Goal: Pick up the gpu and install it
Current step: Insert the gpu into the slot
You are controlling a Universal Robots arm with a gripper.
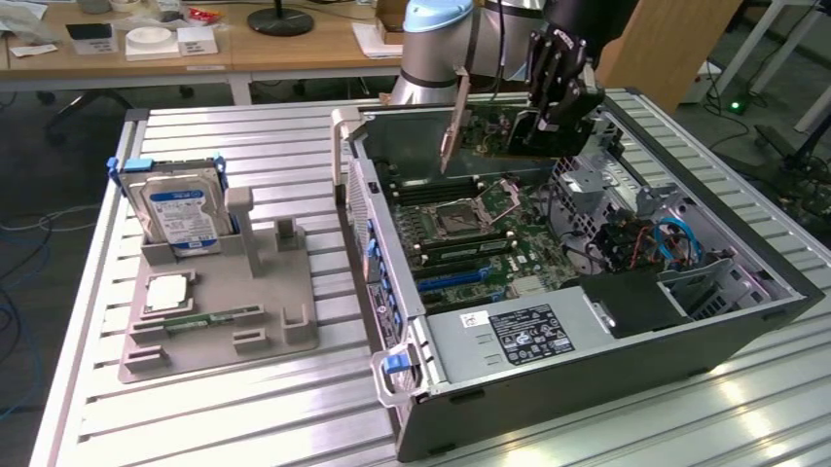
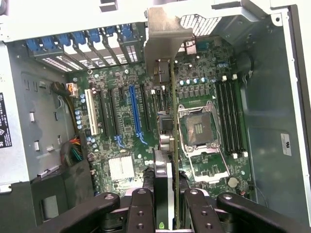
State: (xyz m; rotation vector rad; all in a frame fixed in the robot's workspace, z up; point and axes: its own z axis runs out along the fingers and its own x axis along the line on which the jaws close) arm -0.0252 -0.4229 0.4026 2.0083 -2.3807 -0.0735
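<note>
1. gpu [image 1: 500, 131], a thin flat green card with a silver metal end piece, is up in the air over the open computer box.
2. It stands on its edge, with the silver end piece toward the exterior view's left.
3. The black robot hand [image 1: 552, 126] is closed on the gpu, with one finger on each flat side.
4. In the wrist view the hand [image 2: 170, 216] squeezes the gpu [image 2: 165, 126], and the card points away toward its big silver end piece.
5. The big grey metal computer box [image 1: 727, 321] lies on its side with its lid off, on the silver ribbed table [image 1: 260, 136].
6. Inside the box is a wide green board [image 1: 481, 243] with many small parts.
7. Under the card, the wrist view shows a long blue slot [image 2: 135, 114] and a square silver chip holder [image 2: 199, 131].
8. Well apart, toward the exterior view's left, a grey plastic tray [image 1: 260, 331] sits on the table.
9. A boxy silver drive with a blue and white label [image 1: 179, 216] stands up in that tray.
10. A small narrow green stick [image 1: 214, 318] lies in the tray too.
</note>
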